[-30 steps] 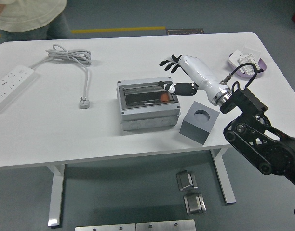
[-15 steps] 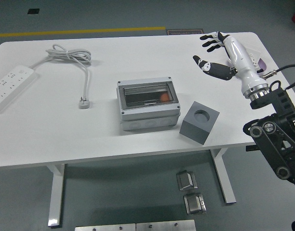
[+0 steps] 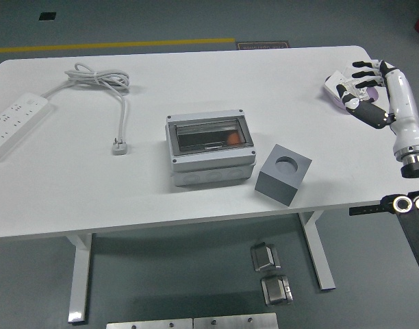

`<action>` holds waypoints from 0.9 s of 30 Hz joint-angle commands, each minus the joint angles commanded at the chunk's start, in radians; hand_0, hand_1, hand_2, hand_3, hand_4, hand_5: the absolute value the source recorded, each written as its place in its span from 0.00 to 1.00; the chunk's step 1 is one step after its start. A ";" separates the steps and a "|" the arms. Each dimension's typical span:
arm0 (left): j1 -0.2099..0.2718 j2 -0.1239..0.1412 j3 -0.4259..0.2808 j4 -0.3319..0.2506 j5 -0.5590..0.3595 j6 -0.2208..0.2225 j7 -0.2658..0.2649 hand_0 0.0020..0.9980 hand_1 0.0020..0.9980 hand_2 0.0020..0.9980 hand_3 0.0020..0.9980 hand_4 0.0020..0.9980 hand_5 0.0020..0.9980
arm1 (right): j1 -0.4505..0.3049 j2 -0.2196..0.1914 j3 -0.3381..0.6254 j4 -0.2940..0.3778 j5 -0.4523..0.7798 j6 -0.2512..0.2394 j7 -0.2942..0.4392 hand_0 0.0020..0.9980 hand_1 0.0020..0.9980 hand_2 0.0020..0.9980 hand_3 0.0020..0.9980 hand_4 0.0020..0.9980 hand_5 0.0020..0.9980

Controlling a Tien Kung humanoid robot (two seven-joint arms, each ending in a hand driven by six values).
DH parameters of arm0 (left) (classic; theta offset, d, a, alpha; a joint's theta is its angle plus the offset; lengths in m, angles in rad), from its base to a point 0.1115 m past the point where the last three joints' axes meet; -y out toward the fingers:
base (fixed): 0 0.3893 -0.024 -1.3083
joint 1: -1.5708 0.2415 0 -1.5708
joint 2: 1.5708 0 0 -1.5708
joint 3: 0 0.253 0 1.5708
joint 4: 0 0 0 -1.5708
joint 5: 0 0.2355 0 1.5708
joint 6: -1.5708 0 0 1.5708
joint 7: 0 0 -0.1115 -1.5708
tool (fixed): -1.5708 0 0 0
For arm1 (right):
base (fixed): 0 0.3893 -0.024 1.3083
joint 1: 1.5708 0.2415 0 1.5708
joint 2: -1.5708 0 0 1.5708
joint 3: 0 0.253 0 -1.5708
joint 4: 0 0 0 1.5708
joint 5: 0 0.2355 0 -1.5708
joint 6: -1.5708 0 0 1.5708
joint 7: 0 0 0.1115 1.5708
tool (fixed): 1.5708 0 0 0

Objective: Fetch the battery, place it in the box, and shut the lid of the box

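The battery, seen as a small orange shape, lies inside the box under the dark, see-through lid, towards the box's right end. The box sits near the middle of the table, somewhat towards the near edge, and its lid appears to lie flat on the frame, though whether it is latched cannot be told. Just beside the box on the right, a grey cube with a round hole in its top stands close to the table's near edge.

The right hand is held at the table's right edge, well apart from the box, its fingers spread and nothing grasped. It partly covers a white and purple object lying near the far right corner. The left hand is not in view.

The task is judged to be practically done, with retreat as the step in hand. The arm is best drawn clear of the table's edge without the white and purple object being brushed. If the lid proves not seated, it should be pressed evenly at its front edge.

A white power strip lies at the left edge, and its cable is looped towards the far left.
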 joint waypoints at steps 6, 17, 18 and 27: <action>-0.007 0.019 0.008 0.000 -0.009 0.002 -0.008 0.63 0.62 0.59 0.63 0.69 0.18 | -0.026 0.005 0.028 0.009 0.053 -0.010 0.022 0.62 0.54 0.62 0.65 0.76 0.32; -0.021 0.033 0.006 0.000 -0.011 0.001 -0.011 0.63 0.62 0.58 0.63 0.70 0.18 | -0.050 0.003 0.060 0.022 0.099 -0.024 0.042 0.66 0.65 0.71 0.65 0.77 0.32; -0.022 0.033 0.005 0.000 -0.011 0.001 -0.011 0.63 0.62 0.58 0.63 0.70 0.18 | -0.051 0.003 0.061 0.023 0.099 -0.024 0.042 0.66 0.65 0.71 0.65 0.77 0.32; -0.020 0.038 -0.012 0.000 -0.011 0.010 -0.015 0.63 0.62 0.55 0.63 0.70 0.18 | -0.052 0.005 0.055 0.026 0.121 -0.017 0.049 0.66 0.65 0.70 0.70 0.74 0.29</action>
